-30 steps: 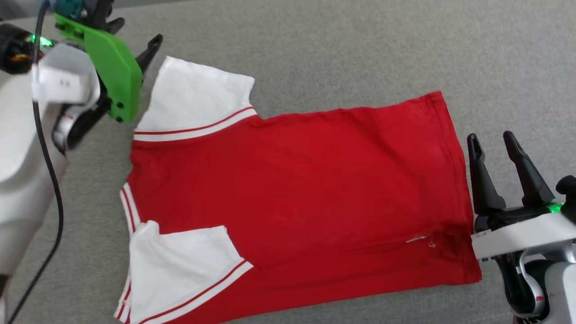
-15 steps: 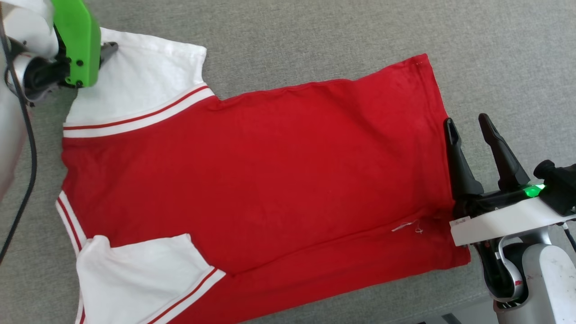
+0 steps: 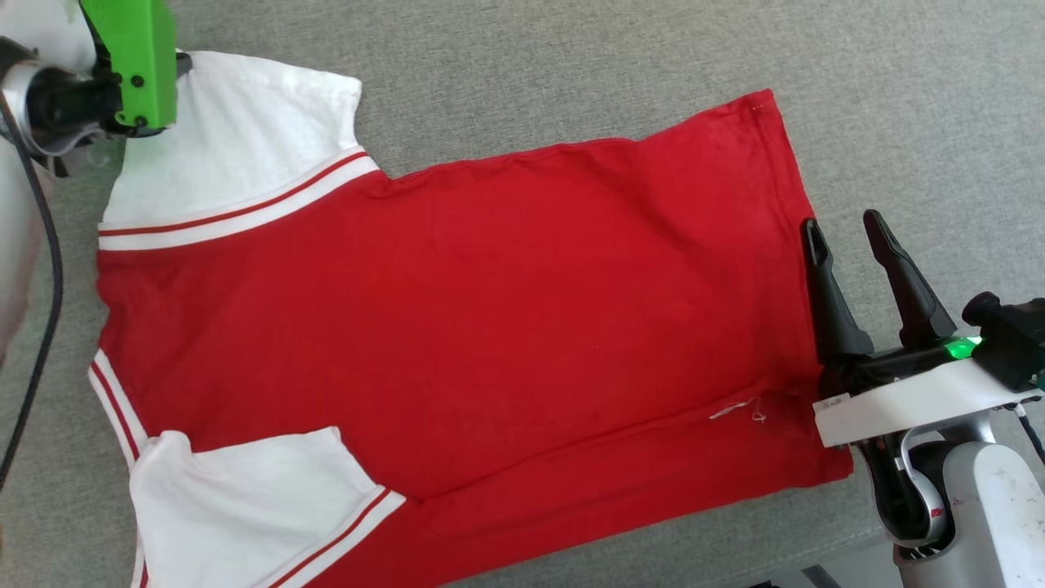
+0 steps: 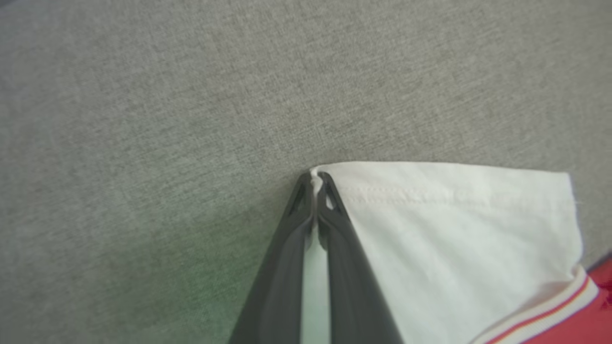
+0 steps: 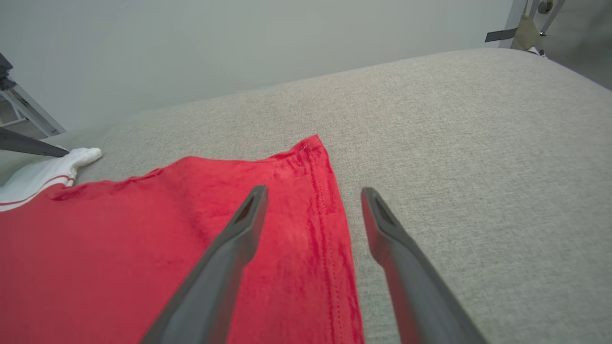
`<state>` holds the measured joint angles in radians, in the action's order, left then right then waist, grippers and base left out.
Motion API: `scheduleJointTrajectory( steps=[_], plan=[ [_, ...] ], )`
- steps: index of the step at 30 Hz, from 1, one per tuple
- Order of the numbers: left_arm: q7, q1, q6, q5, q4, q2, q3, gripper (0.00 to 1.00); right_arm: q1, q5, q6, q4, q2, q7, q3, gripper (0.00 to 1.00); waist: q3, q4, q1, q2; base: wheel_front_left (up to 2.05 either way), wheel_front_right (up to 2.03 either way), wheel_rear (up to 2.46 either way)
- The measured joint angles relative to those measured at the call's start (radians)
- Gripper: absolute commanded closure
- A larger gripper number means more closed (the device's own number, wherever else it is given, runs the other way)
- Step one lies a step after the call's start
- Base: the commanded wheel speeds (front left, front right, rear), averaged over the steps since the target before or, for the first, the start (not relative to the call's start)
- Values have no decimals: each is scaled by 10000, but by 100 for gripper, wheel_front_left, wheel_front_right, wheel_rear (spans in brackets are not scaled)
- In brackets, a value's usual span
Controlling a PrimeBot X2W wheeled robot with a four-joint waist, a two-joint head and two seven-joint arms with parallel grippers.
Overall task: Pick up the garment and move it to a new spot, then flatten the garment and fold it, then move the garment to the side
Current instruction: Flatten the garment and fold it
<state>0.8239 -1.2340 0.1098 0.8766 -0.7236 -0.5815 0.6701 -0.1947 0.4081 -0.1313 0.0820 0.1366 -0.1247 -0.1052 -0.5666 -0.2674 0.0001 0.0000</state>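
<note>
My left gripper is pinched tight on the tip of the far white sleeve. A bit of white cloth pokes out between the two fingertips. My right gripper is spread wide with nothing in it. One finger is over the red bottom hem and the other is over the gray cloth top just beside it. I cannot tell if that finger touches the hem.

The garment lies on the gray top, right in front of me. It looks mostly flat, with only small wrinkles near the hem.

I think I am partway through the fold. The near side is already folded in with its sleeve, but the far side is not folded yet. Next, I think my left gripper must tug the sleeve corner gently, then lift it and lay it over the red part. My right gripper should first close on the hem, so the shirt does not slide. The knit is soft and will stretch, so a slow pull is best.

The shirt's long way runs from side to side across the head view. The striped neck points to my left and the hem points to my right. The hem end is turned a little away from me. The near sleeve lies close to me on the left.
</note>
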Motion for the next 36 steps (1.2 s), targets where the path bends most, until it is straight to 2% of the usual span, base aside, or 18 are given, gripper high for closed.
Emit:
scheduleJointTrajectory(
  steps=[8, 14, 21, 27, 30, 32, 36],
  plan=[
    [-1267, 723, -33, 232, 232, 351, -82, 100, -24, -19, 0, -138, 151, 263, 123, 0, 515, 267, 0, 0, 0, 0, 0],
    [-1871, 1247, 2, 303, 811, 535, -113, 100, -23, -125, 0, -90, 677, 1275, 364, 0, 1142, 505, 0, 0, 0, 0, 0],
    [-1994, 2069, -368, 416, 2642, 437, -198, 100, -335, -127, 0, 75, 1570, 3806, 729, 0, 1692, 1128, -1, 0, 0, 0, 0],
    [-2140, 2826, -888, 384, 4913, -69, -234, 100, -1235, 391, -2, -113, 2314, 6587, 771, 0, 1897, 1792, -1, 0, 0, 0, 0],
    [-2052, 3133, -1206, 370, 5935, -328, -247, 100, -1876, 495, 0, -295, 2696, 7486, 727, 0, 1889, 2083, -2, 0, 0, 0, 0],
    [-1933, 3317, -1390, 372, 6539, -512, -268, 100, -2296, 612, 0, -520, 2732, 8029, 711, 0, 1846, 2242, -2, 0, 0, 0, 0],
    [-1745, 3696, -1705, 395, 7561, -790, -305, 100, -2893, 276, 0, -1124, 3120, 9028, 543, 0, 1639, 2489, -1, 0, 0, 0, 0]
  ],
)
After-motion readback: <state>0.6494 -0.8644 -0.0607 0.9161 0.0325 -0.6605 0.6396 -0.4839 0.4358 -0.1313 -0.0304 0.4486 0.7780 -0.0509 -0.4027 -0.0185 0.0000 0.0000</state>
